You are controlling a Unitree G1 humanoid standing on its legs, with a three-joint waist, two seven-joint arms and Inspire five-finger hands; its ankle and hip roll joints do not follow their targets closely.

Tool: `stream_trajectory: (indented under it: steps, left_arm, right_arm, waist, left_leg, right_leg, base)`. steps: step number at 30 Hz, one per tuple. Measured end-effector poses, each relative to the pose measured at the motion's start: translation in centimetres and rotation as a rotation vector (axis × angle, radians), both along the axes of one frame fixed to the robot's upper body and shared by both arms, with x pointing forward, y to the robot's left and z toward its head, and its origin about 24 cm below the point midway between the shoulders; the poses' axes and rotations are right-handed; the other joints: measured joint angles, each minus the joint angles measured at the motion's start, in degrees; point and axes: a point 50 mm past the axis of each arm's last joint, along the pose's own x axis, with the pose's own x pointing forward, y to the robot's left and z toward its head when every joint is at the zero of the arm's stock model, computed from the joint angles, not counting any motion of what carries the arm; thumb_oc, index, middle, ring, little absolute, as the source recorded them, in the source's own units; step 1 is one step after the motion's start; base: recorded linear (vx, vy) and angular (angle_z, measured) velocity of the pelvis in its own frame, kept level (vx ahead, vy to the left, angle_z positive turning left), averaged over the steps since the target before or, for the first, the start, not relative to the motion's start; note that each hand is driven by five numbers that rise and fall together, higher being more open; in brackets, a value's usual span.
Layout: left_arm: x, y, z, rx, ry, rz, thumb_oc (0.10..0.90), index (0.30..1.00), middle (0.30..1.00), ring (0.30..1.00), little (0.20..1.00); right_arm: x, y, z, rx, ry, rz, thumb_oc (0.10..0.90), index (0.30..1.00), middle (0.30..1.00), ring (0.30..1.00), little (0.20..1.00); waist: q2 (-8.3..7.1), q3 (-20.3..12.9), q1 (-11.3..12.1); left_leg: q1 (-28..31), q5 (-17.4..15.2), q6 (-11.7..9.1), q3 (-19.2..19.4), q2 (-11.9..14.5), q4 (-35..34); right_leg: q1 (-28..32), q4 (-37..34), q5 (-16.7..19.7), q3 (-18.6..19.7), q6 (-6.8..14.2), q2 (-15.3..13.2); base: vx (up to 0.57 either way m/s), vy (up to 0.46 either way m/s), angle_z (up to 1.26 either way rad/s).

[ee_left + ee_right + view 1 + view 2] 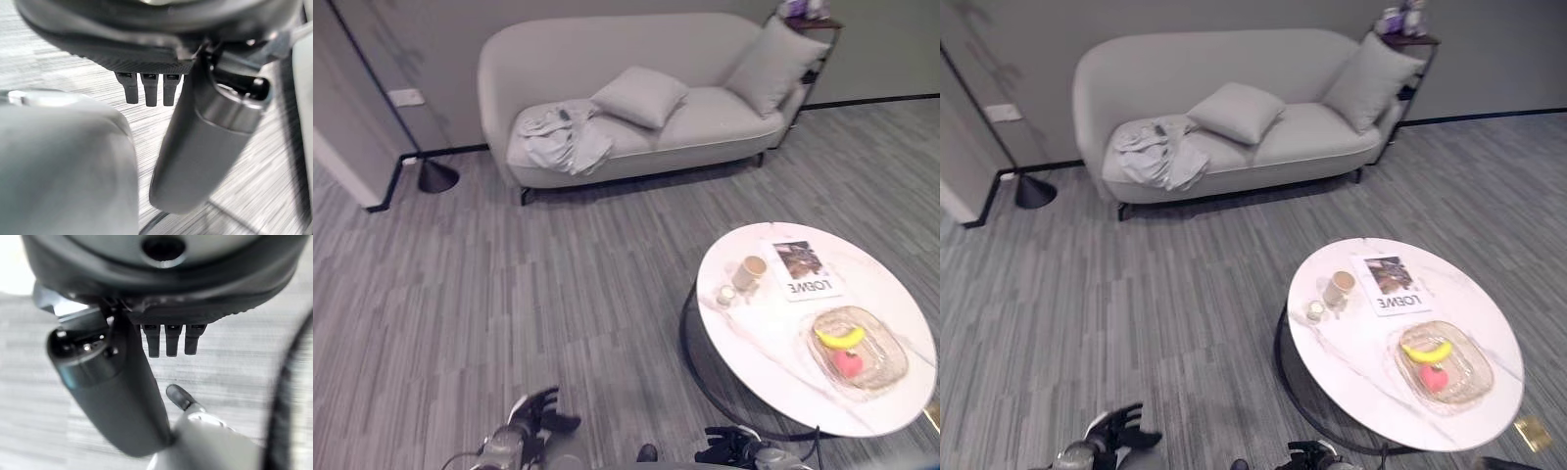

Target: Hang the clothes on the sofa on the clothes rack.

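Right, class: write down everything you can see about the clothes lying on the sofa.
The clothes are a crumpled heap of pale grey cloth, close in colour to the sofa itself. They lie on the seat at the sofa's left end, against the armrest, with one fold hanging over the front edge of the seat. A small dark spot shows near the top of the heap. A grey cushion lies right beside them. Neither hand touches them: the left hand and right hand are low and far off.
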Motion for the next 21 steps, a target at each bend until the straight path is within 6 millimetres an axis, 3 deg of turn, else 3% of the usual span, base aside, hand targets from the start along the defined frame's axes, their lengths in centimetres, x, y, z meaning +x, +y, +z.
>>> stream_trajectory:
  steps: [1, 3, 4, 5, 6, 7, 9, 11, 12, 13, 14, 17, 18, 19, 21]
  left_arm:
    - [-0.4, -0.3, -0.3, -0.043, 0.010, 0.107, 0.800, 0.900, 0.900, 0.900, 0.900]
    - [-1.4, -0.4, -0.7, -0.094, 0.040, 0.247, 0.800, 0.900, 0.900, 0.900, 0.900]
    - [-1.4, -0.4, -0.7, -0.094, 0.040, 0.247, 0.800, 0.900, 0.900, 0.900, 0.900]
    - [-2.8, 0.0, -1.1, -0.120, 0.071, 0.357, 0.800, 0.900, 0.900, 0.900, 0.900]
    - [-3.7, 0.2, -1.3, -0.113, 0.100, 0.378, 0.800, 0.900, 0.900, 0.900, 0.900]
    - [-5.3, 0.5, -1.6, -0.105, 0.158, 0.398, 0.800, 0.900, 0.900, 0.900, 0.900]
    - [-7.6, 0.5, -2.1, -0.104, 0.241, 0.433, 0.800, 0.900, 0.900, 0.900, 0.900]
    - [-12.0, 0.5, -2.5, -0.145, 0.346, 0.663, 0.800, 0.900, 0.900, 0.900, 0.900]
    - [-12.8, 0.7, -2.4, -0.142, 0.371, 0.706, 0.800, 0.900, 0.900, 0.900, 0.900]
    - [-13.0, 1.2, -2.3, -0.122, 0.372, 0.704, 0.800, 0.900, 0.900, 0.900, 0.900]
    - [-12.4, 2.5, -2.0, -0.102, 0.333, 0.690, 0.800, 0.900, 0.900, 0.900, 0.900]
    - [-10.2, 3.4, -1.7, -0.071, 0.275, 0.632, 0.800, 0.900, 0.900, 0.900, 0.900]
    - [-8.3, 3.5, -1.5, -0.048, 0.235, 0.516, 0.800, 0.900, 0.900, 0.900, 0.900]
    - [-7.6, 3.4, -1.4, -0.043, 0.213, 0.479, 0.800, 0.900, 0.900, 0.900, 0.900]
    - [-6.2, 2.7, -1.3, -0.003, 0.207, 0.316, 0.800, 0.900, 0.900, 0.900, 0.900]
  right_arm:
    - [-0.6, -0.1, -0.2, 0.000, 0.016, -0.003, 0.800, 0.900, 0.900, 0.900, 0.900]
    - [-1.2, -0.2, -0.3, -0.003, 0.034, -0.009, 0.800, 0.900, 0.900, 0.900, 0.900]
    - [-1.2, -0.2, -0.3, -0.003, 0.034, -0.009, 0.800, 0.900, 0.900, 0.900, 0.900]
    - [-1.1, 0.5, -0.4, 0.020, 0.024, -0.015, 0.800, 0.900, 0.900, 0.900, 0.900]
    - [-1.5, 0.8, -0.6, 0.029, 0.037, -0.016, 0.800, 0.900, 0.900, 0.900, 0.900]
    - [-1.2, 1.5, -0.6, 0.047, 0.026, -0.010, 0.800, 0.900, 0.900, 0.900, 0.900]
    - [-1.8, 2.3, -0.9, 0.067, 0.052, -0.008, 0.800, 0.900, 0.900, 0.900, 0.900]
    - [-4.3, 3.3, -1.5, 0.106, 0.126, -0.017, 0.800, 0.900, 0.900, 0.900, 0.900]
    - [-5.0, 3.6, -1.6, 0.126, 0.143, -0.044, 0.800, 0.900, 0.900, 0.900, 0.900]
    - [-5.6, 4.1, -1.8, 0.140, 0.153, -0.046, 0.800, 0.900, 0.900, 0.900, 0.900]
    - [-5.9, 4.3, -1.8, 0.155, 0.152, -0.052, 0.800, 0.900, 0.900, 0.900, 0.900]
    - [-5.9, 4.2, -1.8, 0.154, 0.152, -0.062, 0.800, 0.900, 0.900, 0.900, 0.900]
    - [-5.9, 4.1, -1.8, 0.157, 0.139, -0.061, 0.800, 0.900, 0.900, 0.900, 0.900]
    - [-5.6, 3.9, -1.8, 0.156, 0.120, -0.055, 0.800, 0.900, 0.900, 0.900, 0.900]
    - [-5.3, 3.8, -1.7, 0.154, 0.099, -0.050, 0.800, 0.900, 0.900, 0.900, 0.900]
  waist:
    - [1.00, 0.0, 0.5]
    - [2.48, -0.7, 2.2]
    - [2.48, -0.7, 2.2]
    - [3.34, -0.7, 5.7]
    - [3.18, -0.7, 6.8]
    - [3.41, -0.7, 7.2]
    - [3.00, -0.6, 7.8]
    - [1.54, -2.3, 8.8]
    - [0.15, -2.8, 8.5]
    - [-2.37, -3.8, 8.0]
    - [-3.74, -4.5, 7.1]
    - [-4.48, -5.0, 7.2]
    - [-5.11, -5.8, 6.4]
    - [-5.23, -5.8, 6.2]
    - [-4.57, -6.4, 5.0]
  left_leg:
    - [-0.3, 3.5, 0.1, 1.8, -1.2, -13.8]
    - [0.1, 8.7, 0.3, 0.8, -2.7, -30.0]
    - [0.1, 8.7, 0.3, 0.8, -2.7, -30.0]
    - [-2.0, 12.2, 0.2, 0.0, -3.0, -33.4]
    - [-2.8, 13.2, 0.4, -0.7, -3.0, -33.2]
    - [-3.7, 14.9, -0.5, -1.4, -2.8, -32.3]
    - [-3.9, 16.2, 0.6, -0.4, -2.4, -31.5]
    - [-0.6, 14.4, 3.4, 0.2, -2.7, -28.1]
    - [-0.1, 17.1, 4.2, 1.3, -4.0, -26.9]
    - [0.2, 15.4, 5.1, 2.1, -6.1, -26.5]
    - [2.0, 14.6, 6.9, 1.6, -7.5, -27.7]
    - [7.0, 12.2, 8.0, 1.8, -9.2, -30.1]
    - [10.8, 10.2, 9.9, 1.5, -11.9, -30.8]
    - [12.2, 9.7, 11.7, 1.1, -13.2, -30.8]
    - [14.2, 7.4, 13.2, -0.2, -15.4, -30.4]
  right_leg:
    - [1.6, 0.0, -2.3, -3.1, 1.8, 0.5]
    - [2.4, 0.0, -3.8, -5.4, 2.7, 1.8]
    - [2.4, 0.0, -3.8, -5.4, 2.7, 1.8]
    - [4.3, 0.0, -5.4, -5.3, 3.1, 2.8]
    - [5.3, 0.3, -5.6, -5.1, 2.8, 2.8]
    - [6.7, 0.3, -6.6, -4.6, 3.5, 2.6]
    - [9.4, 0.3, -7.7, -3.9, 4.5, 1.9]
    - [14.1, 0.3, -10.3, -1.0, 7.2, -1.7]
    - [15.4, 0.4, -10.8, -0.3, 7.8, -3.4]
    - [14.8, 1.7, -10.3, -0.1, 8.0, -5.1]
    - [13.4, 7.2, -8.7, -0.2, 7.6, -7.1]
    - [10.4, 20.3, -6.0, 1.3, 10.5, -10.3]
    - [5.6, 34.9, -2.5, 1.8, 12.6, -15.2]
    - [2.6, 42.4, -0.1, 4.4, 14.1, -17.1]
    - [-1.1, 49.7, 0.8, 5.3, 13.9, -21.5]
  base:
    - [0.42, 0.122, 1.02]
    - [0.42, 0.137, 0.88]
    - [0.54, 0.228, 0.32]
    - [0.26, 0.127, -0.03]
    - [0.39, 0.201, -0.07]
    - [0.33, 0.200, -0.23]
    - [0.50, 0.329, -0.32]
    - [0.45, 0.315, -0.67]
    - [0.25, 0.180, -0.47]
    - [0.40, 0.390, 0.10]
    - [0.36, 0.391, 0.21]
    - [0.31, 0.424, 0.10]
    - [0.28, 0.453, 0.20]
    - [0.43, 0.560, 0.41]
    - [0.31, 0.309, 0.42]
